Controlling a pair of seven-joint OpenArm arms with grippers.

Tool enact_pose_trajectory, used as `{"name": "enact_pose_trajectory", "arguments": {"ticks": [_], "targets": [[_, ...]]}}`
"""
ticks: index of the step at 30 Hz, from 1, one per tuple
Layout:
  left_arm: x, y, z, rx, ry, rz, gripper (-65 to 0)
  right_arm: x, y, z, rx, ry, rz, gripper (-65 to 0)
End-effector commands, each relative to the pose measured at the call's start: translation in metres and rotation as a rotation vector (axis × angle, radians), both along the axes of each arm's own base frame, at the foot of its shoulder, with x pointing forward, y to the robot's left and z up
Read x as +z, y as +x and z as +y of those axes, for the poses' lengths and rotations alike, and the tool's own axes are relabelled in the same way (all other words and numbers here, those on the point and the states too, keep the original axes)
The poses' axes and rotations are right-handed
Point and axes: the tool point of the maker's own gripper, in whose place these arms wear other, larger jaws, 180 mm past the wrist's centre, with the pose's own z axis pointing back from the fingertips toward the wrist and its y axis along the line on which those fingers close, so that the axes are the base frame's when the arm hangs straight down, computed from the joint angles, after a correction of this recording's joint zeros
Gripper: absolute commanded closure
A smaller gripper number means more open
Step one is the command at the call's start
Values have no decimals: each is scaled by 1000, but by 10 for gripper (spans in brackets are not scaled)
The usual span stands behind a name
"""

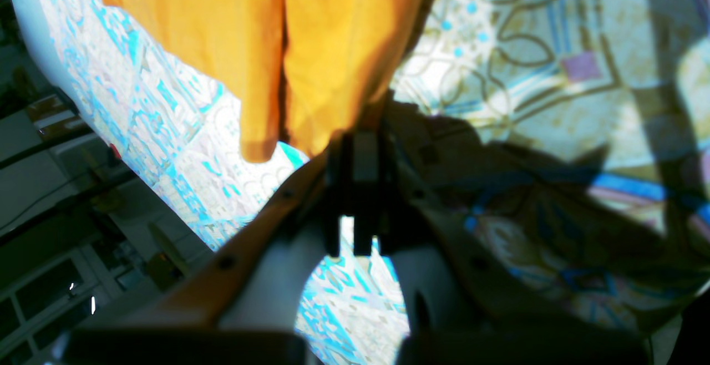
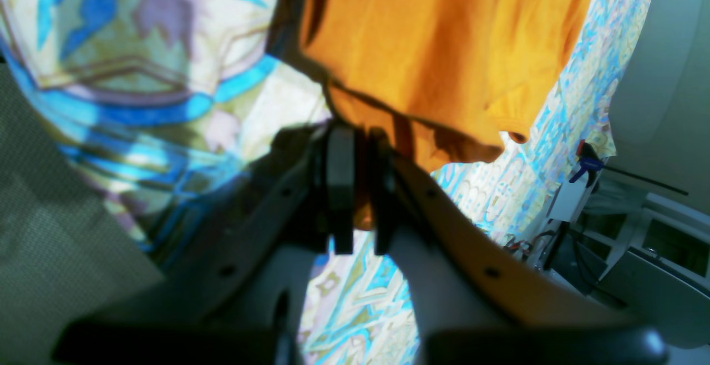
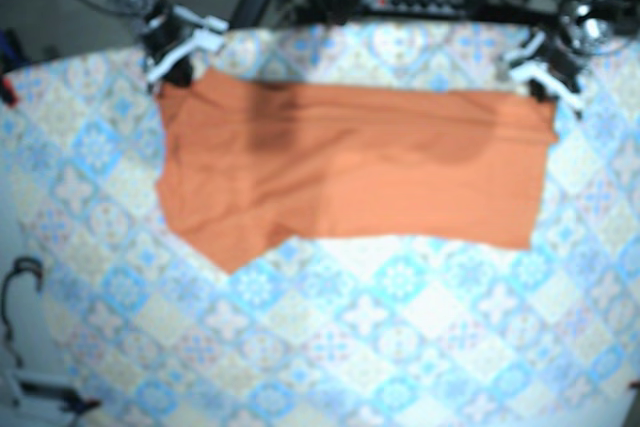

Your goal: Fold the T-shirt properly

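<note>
pinching the two upper corners of the t-shirt, both arms hold it along the top of the base view. the garment lies spread as a wide orange band across the upper middle of the patterned tablecloth. the right gripper, at the upper left of the base view, has its jaws together with orange cloth showing between them. the left gripper, at the upper right, also looks clamped on the fabric edge, though shadow hides how much cloth it has.

the main risk, as i judge it, is a thin bite. if either grip holds only the hem, a lift or a drag could pull the corner free and drop that side in a heap. uneven travel of the two arms would skew the top edge and give a crooked fold. a flap juts out at the lower left of the shirt, and it could trail or tuck under when the top edge is carried over. the tablecloth could also bunch if the jaws have caught it, but i cannot tell.
</note>
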Motion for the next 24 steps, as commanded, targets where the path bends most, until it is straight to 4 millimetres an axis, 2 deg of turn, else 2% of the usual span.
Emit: {"name": "enact_pose_trajectory", "arguments": {"ticks": [1,9,18,24], "targets": [[8,6,6,-7,20,-25,0,1,-3,-1,9,-4,9,-52],[6,-3,3,-21,14,-7,0,1,-4,-4,5,-8,11,-51],[12,-16,-15,-64,-16,5,0,0,-6,-6,6,-13,14,-51],[9,-33,-8,-78,3,49,0,-1,-11,-9,10,-21,26,-51]]}}
